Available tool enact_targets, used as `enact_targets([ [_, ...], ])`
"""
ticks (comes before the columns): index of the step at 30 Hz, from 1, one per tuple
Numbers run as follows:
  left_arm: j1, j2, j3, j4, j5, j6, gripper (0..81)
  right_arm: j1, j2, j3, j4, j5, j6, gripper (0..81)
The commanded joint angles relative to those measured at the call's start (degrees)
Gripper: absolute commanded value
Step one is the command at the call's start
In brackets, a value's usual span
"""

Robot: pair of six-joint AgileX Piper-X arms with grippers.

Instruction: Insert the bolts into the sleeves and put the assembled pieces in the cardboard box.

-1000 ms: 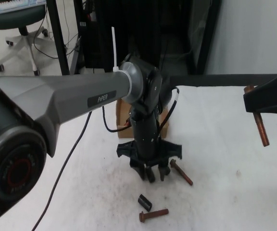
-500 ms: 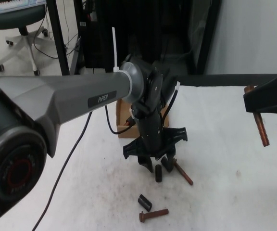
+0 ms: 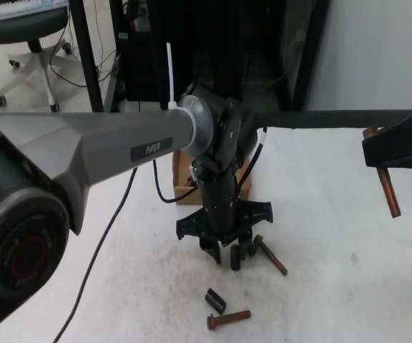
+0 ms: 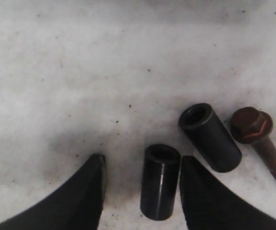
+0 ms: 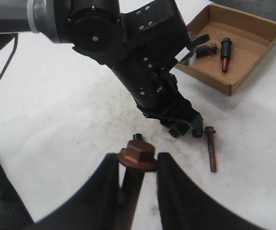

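My left gripper (image 4: 143, 159) is open, low over the white bench, with a black sleeve (image 4: 160, 182) lying between its fingers, close to one of them. A second sleeve (image 4: 210, 137) and a copper bolt (image 4: 258, 137) lie just beside it. In the high view this gripper (image 3: 229, 254) hangs over the sleeve (image 3: 235, 261), and a bolt (image 3: 271, 256) lies to its right. My right gripper (image 5: 137, 165) is shut on a copper bolt (image 5: 137, 154), held in the air at the right (image 3: 388, 188). The cardboard box (image 5: 253, 24) holds two assembled pieces (image 5: 224, 52).
Another black sleeve (image 3: 215, 300) and a copper bolt (image 3: 229, 319) lie nearer the front of the bench. The cardboard box (image 3: 183, 177) sits behind the left arm (image 3: 217, 143), which hides most of it. A black cable (image 3: 113, 221) trails over the left side.
The left wrist tilted up and to the right, uncovering a sleeve, then came back down with its fingers on either side of that sleeve. The right arm and its bolt have kept still.
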Motion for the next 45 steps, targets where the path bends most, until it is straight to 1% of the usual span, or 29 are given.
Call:
enact_targets([
  [1,-0.1,-0.6,0.9,-1.4,-0.7,0.1,45.3,-0.2,-0.7,-0.2,-0.1,-0.7,-0.4,0.8],
  [9,-0.1,-0.6,3.6,-7.5,-0.7,0.1,45.1,-0.2,-0.7,-0.2,-0.1,-0.7,-0.4,0.8],
  [11,-0.1,-0.6,3.6,-7.5,-0.7,0.1,43.5,-0.2,-0.7,-0.2,-0.1,-0.7,-0.4,0.8],
  [12,-0.1,-0.6,3.7,-7.3,-0.7,0.2,40.4,-0.2,-0.7,-0.2,-0.1,-0.7,-0.4,0.8],
  [14,-0.1,-0.6,3.7,-6.0,-0.3,2.8,30.4,-0.2,-0.7,-0.2,-0.1,-0.7,-0.4,0.8],
  [17,-0.1,-0.6,3.7,-2.9,-0.3,7.6,5.3,-0.2,-0.7,-0.2,-0.1,-0.7,-0.4,0.8],
  [18,-0.1,-0.6,3.7,-2.0,-0.3,9.5,0.1,-0.2,-0.7,-0.2,-0.1,-0.7,-0.4,0.8],
  [21,-0.1,-0.6,3.7,0.4,-0.6,14.6,0.3,-0.2,-0.7,-0.2,-0.1,-0.7,-0.4,0.8],
  [24,-0.1,-0.7,3.7,3.6,-5.0,20.3,0.3,-0.2,-0.7,-0.2,-0.1,-0.7,-0.4,0.8],
  [26,-0.1,-0.9,3.7,6.2,-9.4,26.9,0.3,-0.2,-0.7,-0.2,-0.1,-0.7,-0.4,0.8],
  [29,-0.9,-1.3,3.7,10.5,-21.6,39.9,0.3,-0.2,-0.7,-0.2,-0.1,-0.7,-0.4,0.8],
  [31,-1.3,-1.3,3.7,11.8,-26.6,46.2,0.3,-0.2,-0.7,-0.2,-0.1,-0.7,-0.4,0.8],
  [32,-1.2,-1.3,3.7,11.9,-26.9,47.8,0.3,-0.2,-0.7,-0.2,-0.1,-0.7,-0.4,0.8],
  [34,-1.2,-1.3,3.7,10.8,-25.3,48.0,0.3,-0.2,-0.7,-0.2,-0.1,-0.7,-0.4,0.8],
  [36,-1.2,-1.3,3.7,9.3,-21.5,49.0,0.3,-0.2,-0.7,-0.2,-0.1,-0.7,-0.4,0.8],
  [40,-1.2,-1.3,3.7,7.6,-17.5,54.3,0.3,-0.2,-0.7,-0.2,-0.1,-0.7,-0.4,0.8],
  [43,-1.2,-1.3,3.7,8.5,-17.4,59.3,0.3,-0.2,-0.7,-0.2,-0.1,-0.7,-0.4,0.8],
  [45,-0.8,-1.3,3.7,9.2,-17.9,60.6,0.3,-0.2,-0.7,-0.2,-0.1,-0.7,-0.4,0.8],
])
